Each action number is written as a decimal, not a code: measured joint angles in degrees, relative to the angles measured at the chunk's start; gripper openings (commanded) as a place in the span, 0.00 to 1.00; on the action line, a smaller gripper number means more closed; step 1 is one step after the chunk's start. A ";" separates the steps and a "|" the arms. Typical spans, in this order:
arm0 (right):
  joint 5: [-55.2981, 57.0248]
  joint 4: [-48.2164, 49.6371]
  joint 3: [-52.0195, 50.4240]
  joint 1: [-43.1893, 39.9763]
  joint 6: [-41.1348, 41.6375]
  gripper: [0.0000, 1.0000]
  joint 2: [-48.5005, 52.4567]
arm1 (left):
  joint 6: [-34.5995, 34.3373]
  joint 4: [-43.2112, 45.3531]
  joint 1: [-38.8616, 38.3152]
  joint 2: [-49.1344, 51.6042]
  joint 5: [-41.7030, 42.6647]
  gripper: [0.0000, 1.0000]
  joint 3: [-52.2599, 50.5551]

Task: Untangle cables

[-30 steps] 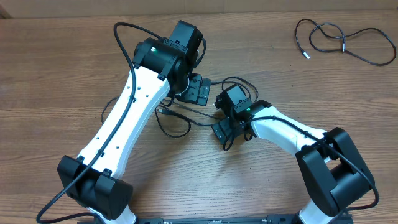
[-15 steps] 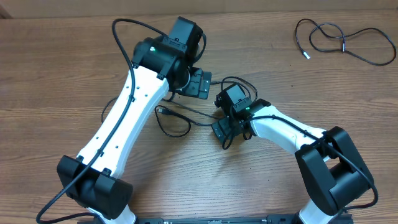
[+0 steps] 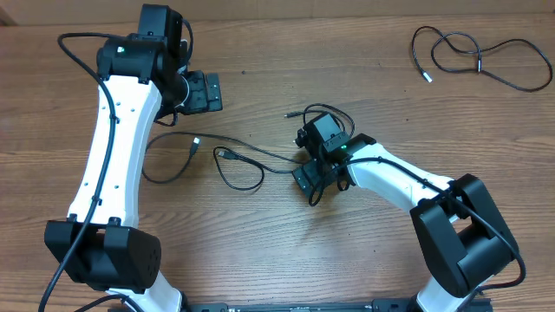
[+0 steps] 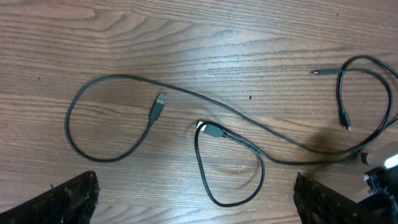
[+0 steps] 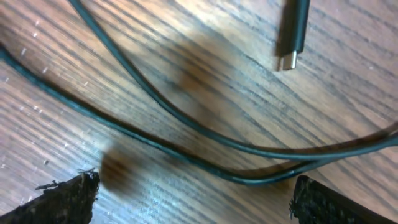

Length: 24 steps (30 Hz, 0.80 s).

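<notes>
Thin black cables (image 3: 251, 158) lie in loose loops on the wooden table between the arms. One silver-tipped plug (image 4: 160, 101) ends a wide loop (image 4: 81, 134). A second plug (image 4: 212, 130) ends a smaller loop (image 4: 231, 186), and two small ends (image 4: 343, 122) lie at the right. My left gripper (image 3: 211, 91) hangs open high above the table at the back left, holding nothing; its fingertips (image 4: 69, 200) frame the cables below. My right gripper (image 3: 310, 185) stands open low over two crossing strands (image 5: 205, 144), beside a plug (image 5: 295, 37).
A separate black cable (image 3: 479, 59) lies coiled loosely at the table's far right corner. The white left arm (image 3: 113, 165) stretches along the left side, the right arm (image 3: 399, 182) along the front right.
My left arm has swung away from the middle to the back left, still open, uncovering the wide loop and its plug. The right gripper has stayed put.
</notes>
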 measured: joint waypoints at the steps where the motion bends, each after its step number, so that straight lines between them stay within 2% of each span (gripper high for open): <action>1: -0.02 -0.96 0.72 0.00 -0.68 1.00 0.00 | 0.42 -0.02 -0.07 0.00 0.02 1.00 0.00; 8: 1.09 -7.41 7.41 0.00 -3.45 1.00 0.04 | 1.73 0.70 -0.07 0.00 0.28 1.00 0.00; 17: -0.94 -4.87 8.74 0.00 -13.73 1.00 0.09 | 1.88 0.68 -0.07 0.00 0.42 1.00 0.00; 24: -5.42 -2.97 8.74 -0.02 -16.09 0.98 0.09 | 1.88 0.68 -0.07 0.00 0.42 1.00 0.00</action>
